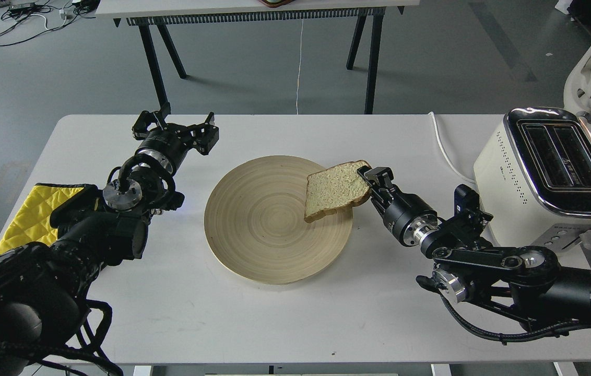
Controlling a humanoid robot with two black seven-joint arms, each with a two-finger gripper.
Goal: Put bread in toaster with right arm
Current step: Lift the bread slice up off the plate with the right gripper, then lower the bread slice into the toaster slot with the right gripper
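Observation:
The bread (334, 189) is a pale tan slice with a brown crust. My right gripper (370, 176) is shut on its right edge and holds it tilted, just above the right side of the round wooden plate (264, 230). The cream-white toaster (548, 177) stands at the table's right end, its two empty slots facing up, to the right of the gripper. My left gripper (178, 125) is open and empty at the back left of the table, well apart from the plate.
A yellow quilted cloth (34, 214) lies at the table's left edge under my left arm. The toaster's white cord (444, 149) runs along the table behind my right arm. A second table and a chair stand beyond.

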